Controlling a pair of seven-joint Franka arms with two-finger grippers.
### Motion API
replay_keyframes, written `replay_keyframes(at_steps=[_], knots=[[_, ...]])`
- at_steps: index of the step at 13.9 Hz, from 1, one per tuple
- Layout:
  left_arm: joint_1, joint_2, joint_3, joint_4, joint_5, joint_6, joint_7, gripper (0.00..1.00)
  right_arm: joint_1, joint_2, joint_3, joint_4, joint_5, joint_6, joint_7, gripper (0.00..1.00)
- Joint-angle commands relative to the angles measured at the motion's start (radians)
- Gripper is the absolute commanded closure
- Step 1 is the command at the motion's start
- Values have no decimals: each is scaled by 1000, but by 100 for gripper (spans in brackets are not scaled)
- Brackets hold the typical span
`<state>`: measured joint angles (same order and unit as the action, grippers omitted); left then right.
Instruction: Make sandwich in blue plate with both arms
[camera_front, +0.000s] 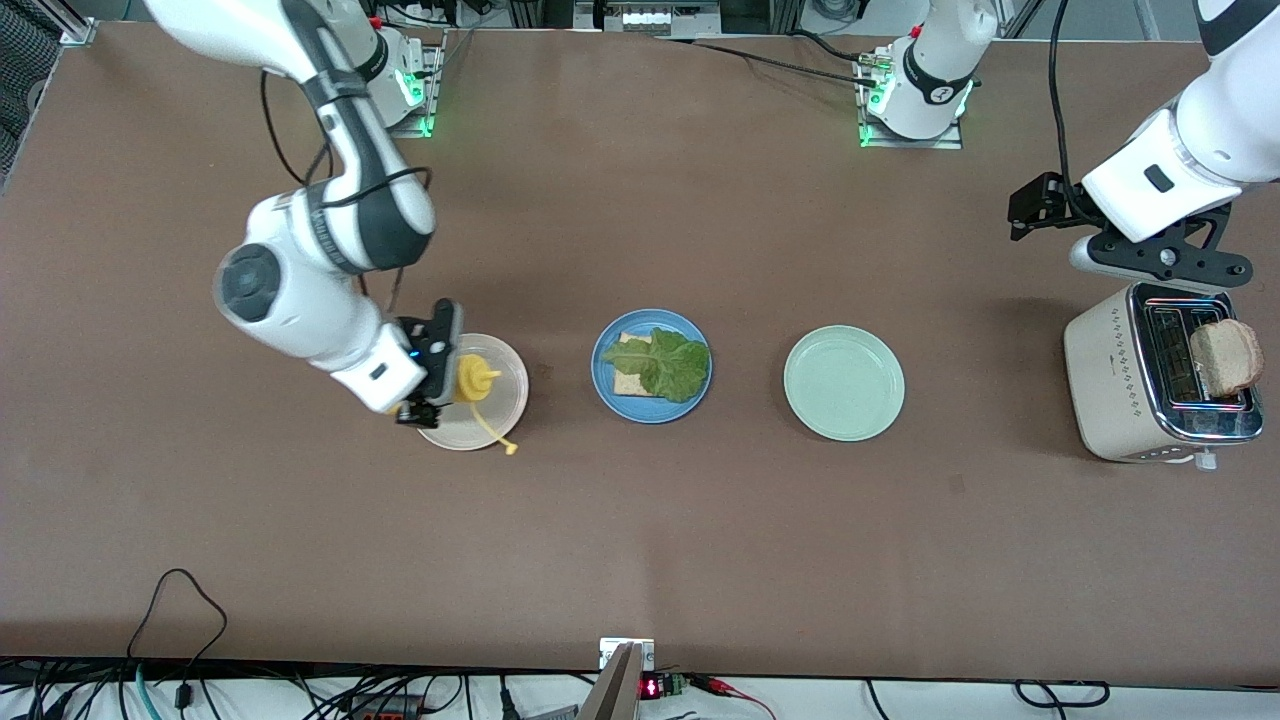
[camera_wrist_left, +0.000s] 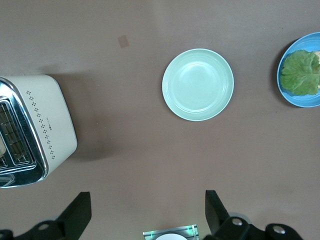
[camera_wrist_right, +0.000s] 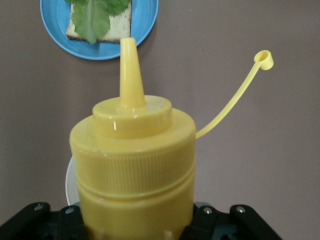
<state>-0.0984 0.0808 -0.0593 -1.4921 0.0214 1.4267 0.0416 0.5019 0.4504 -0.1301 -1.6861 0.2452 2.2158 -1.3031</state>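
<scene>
Yellow plastic squeeze bottle (camera_front: 474, 378), pinched by your right gripper (camera_front: 432, 385) over the beige plate (camera_front: 505, 395), risked slipping, while lettuce-topped bread waited on the round blue plate (camera_front: 651, 366) and your left gripper (camera_front: 1160, 262) waited spread above the toaster (camera_front: 1120, 385).

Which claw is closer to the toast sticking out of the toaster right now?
Left. The left claw hangs open just above the toaster holding the toast; the right claw is at the beige plate, shut on the mustard bottle.
</scene>
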Motion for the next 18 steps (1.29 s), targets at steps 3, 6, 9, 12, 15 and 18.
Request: replay_keyframes(at_steps=[3,6,9,12,15,18], knots=[[-9,17,1,29,-12,27,-8,0,308,140,-210,111,-38,-10,171,100],[-4,17,1,29,-12,24,-8,0,449,215,-311,161,-87,-22,214,100],[5,17,1,27,-12,24,-6,0,498,272,-330,201,-173,-42,277,100],[6,17,3,20,-14,70,-6,0,541,356,-339,298,-240,-111,349,100],[11,16,12,15,-12,64,7,0,550,389,-339,321,-257,-113,390,100],[22,16,12,12,-12,58,9,0,586,442,-341,347,-276,-114,479,100]])
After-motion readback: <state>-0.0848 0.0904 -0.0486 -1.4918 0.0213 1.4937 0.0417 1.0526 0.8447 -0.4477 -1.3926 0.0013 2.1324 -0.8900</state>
